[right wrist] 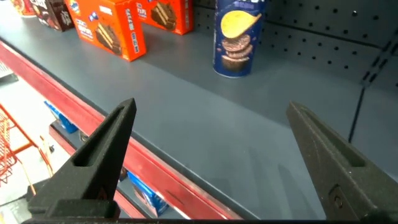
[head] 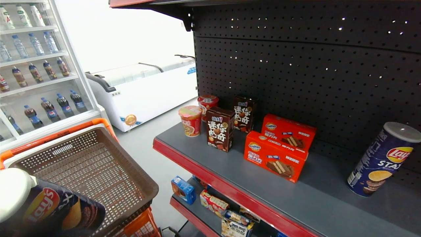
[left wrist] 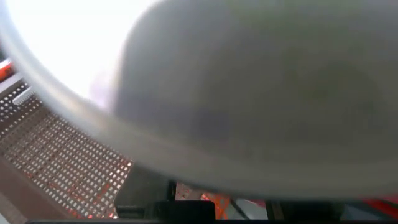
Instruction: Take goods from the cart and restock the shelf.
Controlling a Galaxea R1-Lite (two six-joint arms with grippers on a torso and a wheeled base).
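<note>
Right claw (right wrist: 211,109) spread over shelf (right wrist: 186,134), left claw unclear, chip can (head: 56,207) crosswise, lid (head: 11,194) leftward

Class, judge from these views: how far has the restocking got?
Done: one chip can stands upright on the shelf, apart from the orange boxes. In hand: a second chip can is up over the cart basket, seemingly lifted out. Left: shelving it; the right gripper hangs open above the shelf.

Shelf deck (head: 329,204) matt grey painted metal, red front edge glossier. Back panel (head: 296,65) matt black perforated metal. Basket (head: 98,164) brown plastic mesh (dull). Orange boxes (head: 274,159) smooth glossy cardboard. Chip can (head: 381,161) glossy print, white plastic lid. Right gripper (right wrist: 210,106) matt black, grainy.
</note>
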